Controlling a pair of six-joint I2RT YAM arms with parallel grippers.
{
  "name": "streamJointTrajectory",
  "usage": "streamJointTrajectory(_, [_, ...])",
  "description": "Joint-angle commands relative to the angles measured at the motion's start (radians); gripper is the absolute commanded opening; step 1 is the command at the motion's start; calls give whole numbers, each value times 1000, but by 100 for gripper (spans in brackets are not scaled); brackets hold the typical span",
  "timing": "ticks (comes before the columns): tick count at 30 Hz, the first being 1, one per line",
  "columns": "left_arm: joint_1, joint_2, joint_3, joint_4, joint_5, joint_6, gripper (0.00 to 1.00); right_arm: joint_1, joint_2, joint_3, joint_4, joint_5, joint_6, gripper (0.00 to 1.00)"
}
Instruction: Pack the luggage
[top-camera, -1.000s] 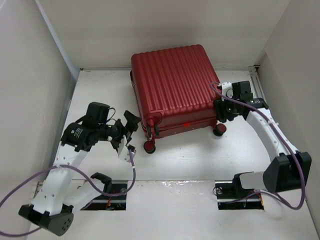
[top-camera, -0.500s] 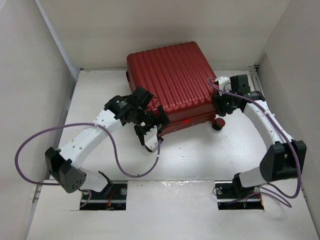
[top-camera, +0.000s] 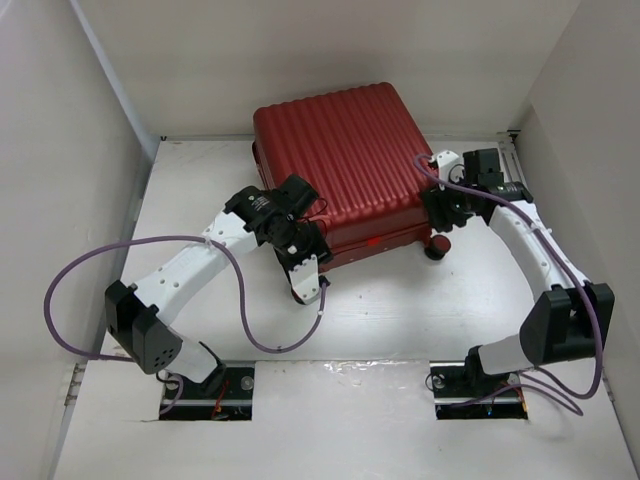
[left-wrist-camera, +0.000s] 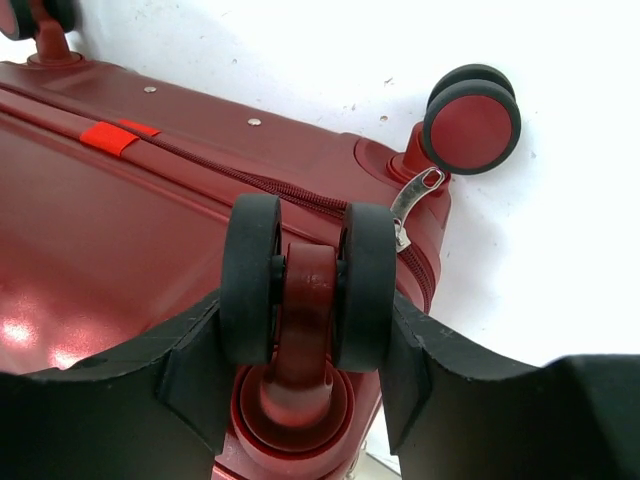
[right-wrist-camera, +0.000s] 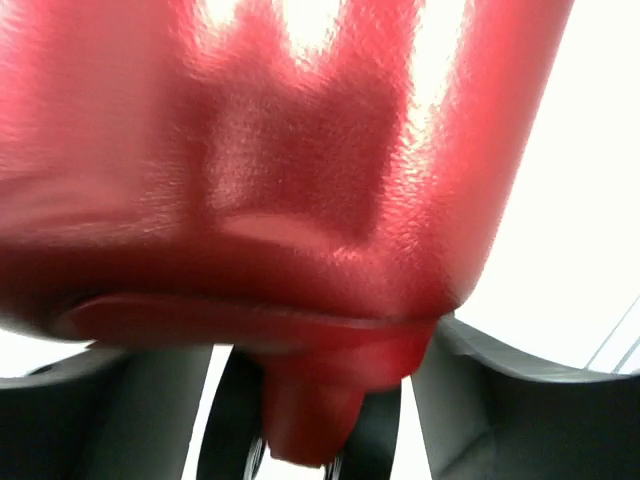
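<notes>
The luggage (top-camera: 340, 150) is a closed dark-red ribbed suitcase lying flat at the back middle of the white table. My left gripper (top-camera: 303, 262) is at its front left corner. In the left wrist view that gripper (left-wrist-camera: 300, 325) is shut on a twin wheel (left-wrist-camera: 305, 280), with both black fingers pressed against the tyres. A second wheel (left-wrist-camera: 472, 120) and a metal zipper pull (left-wrist-camera: 412, 195) show beyond. My right gripper (top-camera: 440, 208) is at the front right corner. In the right wrist view it (right-wrist-camera: 300, 400) stands open around the wheel (right-wrist-camera: 228, 425) under the shell (right-wrist-camera: 280, 150), with gaps on both sides.
White walls close in the table (top-camera: 380, 310) on the left, back and right. A metal rail (top-camera: 512, 160) runs along the right wall. Purple cables (top-camera: 245, 320) loop beside the left arm. Another suitcase wheel (top-camera: 436, 250) rests on the table below the right gripper.
My left arm reached from the near left to the suitcase's front left corner and closed on the wheel. The suitcase shifted slightly left. My right gripper's jaws widened.
</notes>
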Motion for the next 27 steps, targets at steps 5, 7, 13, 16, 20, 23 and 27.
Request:
streamJointTrajectory(5, [-8, -37, -10, 44, 86, 72, 0, -13, -164, 183, -51, 85, -17, 97])
streamJointTrajectory(7, [-8, -37, 2, 79, 138, -28, 0, -13, -219, 212, -94, 114, 20, 98])
streamJointTrajectory(13, [-8, -25, 86, 315, 282, -498, 0, 115, -558, -94, 166, -39, 339, 84])
streamJointTrajectory(16, [-8, -57, 77, 428, 302, -626, 0, 345, -629, -341, 340, 3, 483, 62])
streamJointTrajectory(20, [-8, -106, 27, 571, 258, -786, 0, 709, -640, -560, 691, 147, 596, 48])
streamJointTrajectory(23, [-33, -120, -5, 660, 192, -892, 0, 930, -626, -709, 926, 345, 616, 36])
streamJointTrajectory(27, [-70, -120, -5, 680, 152, -958, 0, 973, -556, -827, 1250, 464, 616, 31])
